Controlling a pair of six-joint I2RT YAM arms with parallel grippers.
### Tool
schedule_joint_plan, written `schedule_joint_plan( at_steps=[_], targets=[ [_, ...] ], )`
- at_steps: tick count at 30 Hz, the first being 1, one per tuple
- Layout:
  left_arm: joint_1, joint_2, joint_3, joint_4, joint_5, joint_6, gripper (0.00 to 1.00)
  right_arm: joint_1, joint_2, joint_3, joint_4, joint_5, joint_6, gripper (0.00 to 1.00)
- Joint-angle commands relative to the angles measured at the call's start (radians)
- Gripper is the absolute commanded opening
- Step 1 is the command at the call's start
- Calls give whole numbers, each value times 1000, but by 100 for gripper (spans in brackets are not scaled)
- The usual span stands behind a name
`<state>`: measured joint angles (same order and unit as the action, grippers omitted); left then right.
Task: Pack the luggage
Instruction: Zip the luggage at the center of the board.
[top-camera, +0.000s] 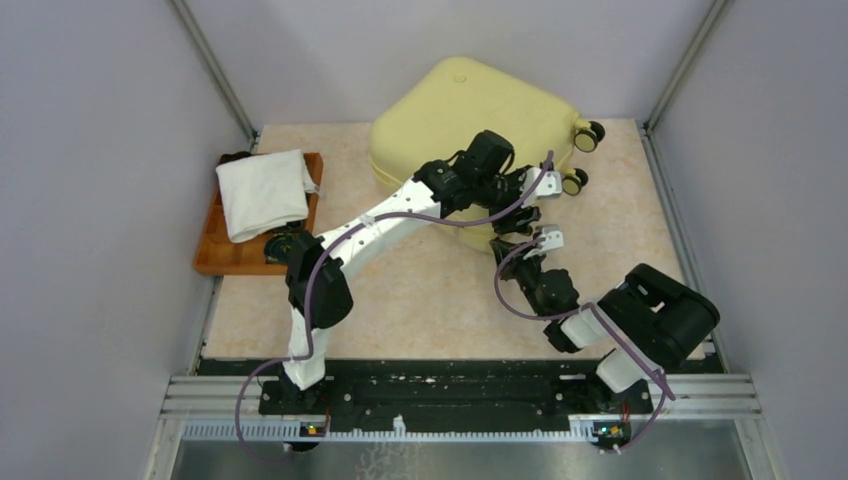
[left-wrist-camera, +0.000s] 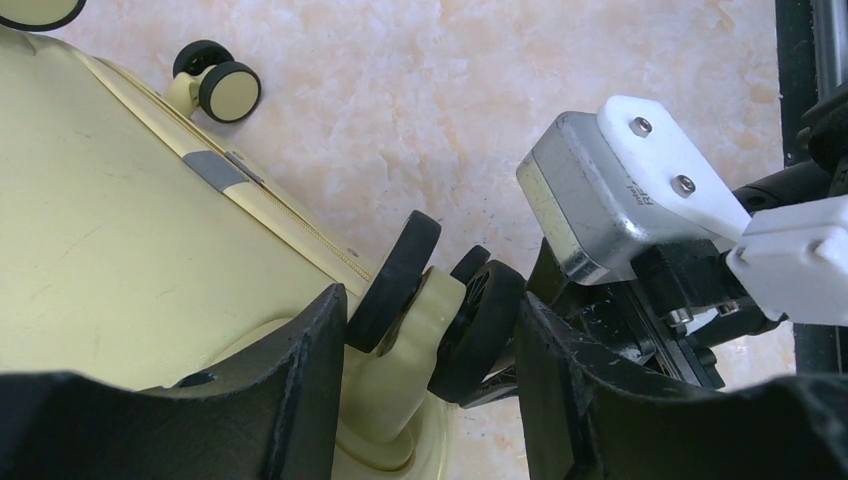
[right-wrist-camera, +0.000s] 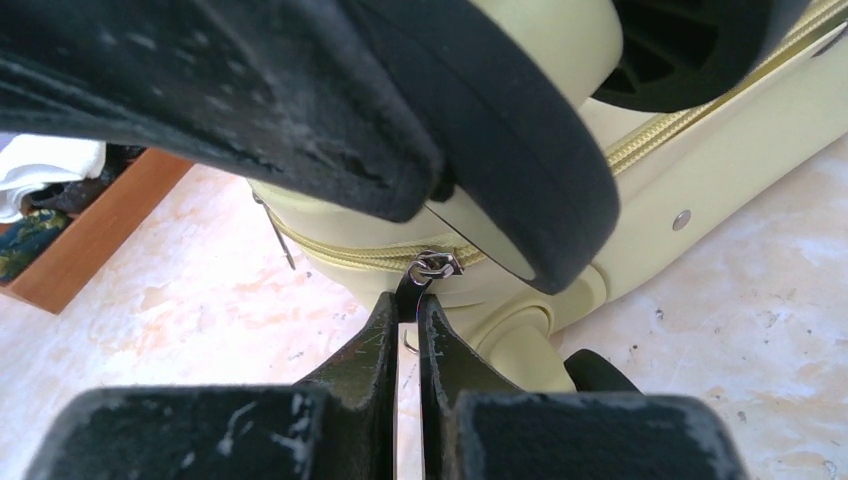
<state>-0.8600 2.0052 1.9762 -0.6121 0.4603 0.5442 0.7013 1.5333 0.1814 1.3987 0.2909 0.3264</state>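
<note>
The luggage (top-camera: 460, 105), a pale yellow hard-shell case, lies shut at the back of the table with two wheels (top-camera: 588, 133) showing on its right side. My left gripper (left-wrist-camera: 430, 330) straddles a black-and-cream caster wheel (left-wrist-camera: 440, 300) at the case's near corner, and both fingers (left-wrist-camera: 310, 380) press on the wheel's outer faces. My right gripper (right-wrist-camera: 408, 305) sits just below that corner, shut on the dark zipper pull (right-wrist-camera: 410, 290) that hangs from the metal slider (right-wrist-camera: 432, 266) on the yellow zip. In the top view both grippers (top-camera: 518, 205) meet at the case's front right corner.
An orange-brown tray (top-camera: 210, 255) at the left holds a folded white cloth (top-camera: 262, 190) and dark items. Grey walls with metal posts close in the table. The right wrist's silver camera box (left-wrist-camera: 590, 200) hangs close beside my left fingers.
</note>
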Motion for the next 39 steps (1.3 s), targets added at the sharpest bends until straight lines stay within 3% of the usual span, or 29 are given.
schedule_joint_plan(
  at_steps=[1, 16, 28, 33, 36, 39],
  targets=[
    [51, -3, 118, 292, -149, -178, 0, 58, 49, 34, 207, -99, 73, 0],
    [60, -2, 121, 273, -119, -265, 0, 140, 7, -109, 322, -70, 61, 0],
    [60, 70, 213, 259, -100, -346, 0, 175, 180, 86, 324, -156, 61, 0],
    [64, 55, 199, 233, -93, -312, 0, 198, 162, 31, 324, -91, 98, 0],
    [85, 34, 204, 140, -5, -178, 0, 198, 73, -100, 322, 37, 130, 25],
    [112, -11, 179, -44, 45, 91, 0, 198, -30, -214, 279, 107, 159, 38]
  ],
)
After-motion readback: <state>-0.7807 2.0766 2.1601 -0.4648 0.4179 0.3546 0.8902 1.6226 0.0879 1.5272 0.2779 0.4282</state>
